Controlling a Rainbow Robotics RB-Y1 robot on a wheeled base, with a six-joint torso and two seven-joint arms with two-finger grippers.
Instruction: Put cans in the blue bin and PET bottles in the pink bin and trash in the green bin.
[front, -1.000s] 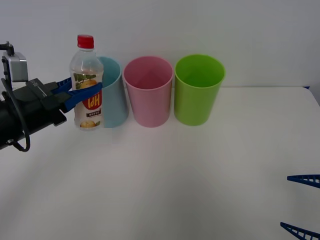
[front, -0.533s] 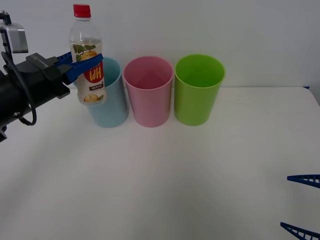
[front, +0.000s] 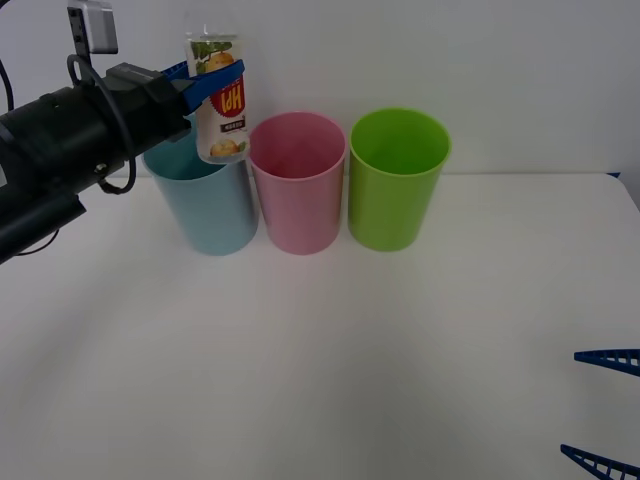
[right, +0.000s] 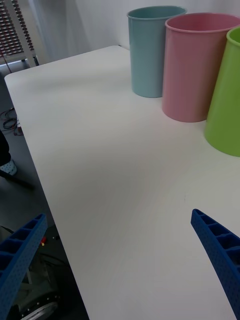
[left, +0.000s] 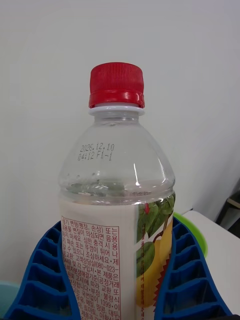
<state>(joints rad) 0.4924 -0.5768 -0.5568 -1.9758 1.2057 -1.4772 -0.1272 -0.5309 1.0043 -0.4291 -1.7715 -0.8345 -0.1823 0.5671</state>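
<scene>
My left gripper (front: 213, 82) is shut on the PET bottle (front: 222, 105), a clear one with a pale label. It holds the bottle upright in the air over the blue bin's (front: 205, 210) right rim, close to the pink bin (front: 297, 200). The green bin (front: 395, 190) stands right of the pink one. In the left wrist view the red cap (left: 116, 84) tops the bottle (left: 117, 200), with a blue finger (left: 42, 280) on each side. My right gripper (front: 570, 403) waits open at the table's near right corner. Cans and trash are out of view.
The three bins stand in a tight row at the back of the white table (front: 320, 350), against a white wall. In the right wrist view the blue bin (right: 150, 55), pink bin (right: 192, 70) and green bin (right: 227, 100) stand on the far side of the table top (right: 30, 145).
My left arm has lifted the bottle and carried it right, from in front of the blue bin's left side to above its right rim. The right gripper has not moved.
</scene>
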